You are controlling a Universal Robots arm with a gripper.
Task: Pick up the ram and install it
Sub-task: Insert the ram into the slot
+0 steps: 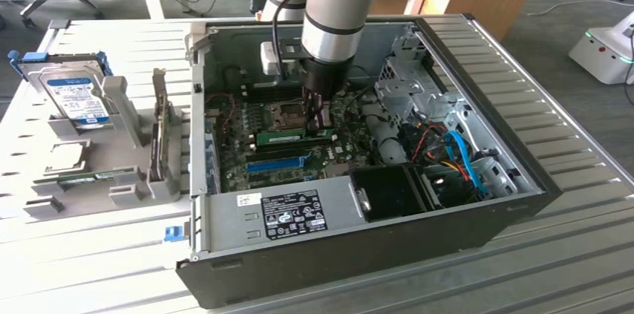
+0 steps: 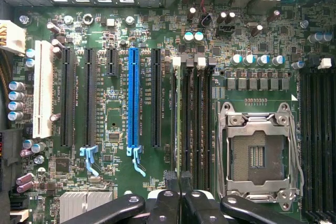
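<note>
The ram (image 1: 287,136) is a thin green stick standing on edge over the motherboard's memory slots, between the blue slot (image 1: 275,163) and the CPU socket (image 1: 282,113). My gripper (image 1: 319,122) reaches down into the open case at the stick's end nearer the exterior view's right. In the wrist view the ram (image 2: 179,119) appears edge-on as a narrow line running beside the black memory slots (image 2: 199,119). My gripper (image 2: 179,182) is shut on its end, with one black fingertip (image 2: 169,182) on each side.
The open computer case (image 1: 515,180) lies on a slatted table. A black fan housing (image 1: 396,191) and blue cables (image 1: 465,158) fill its near right corner. Left of the case, a grey rack (image 1: 119,195) holds a hard drive (image 1: 74,95), an upright expansion card (image 1: 159,136) and another green stick (image 1: 85,178).
</note>
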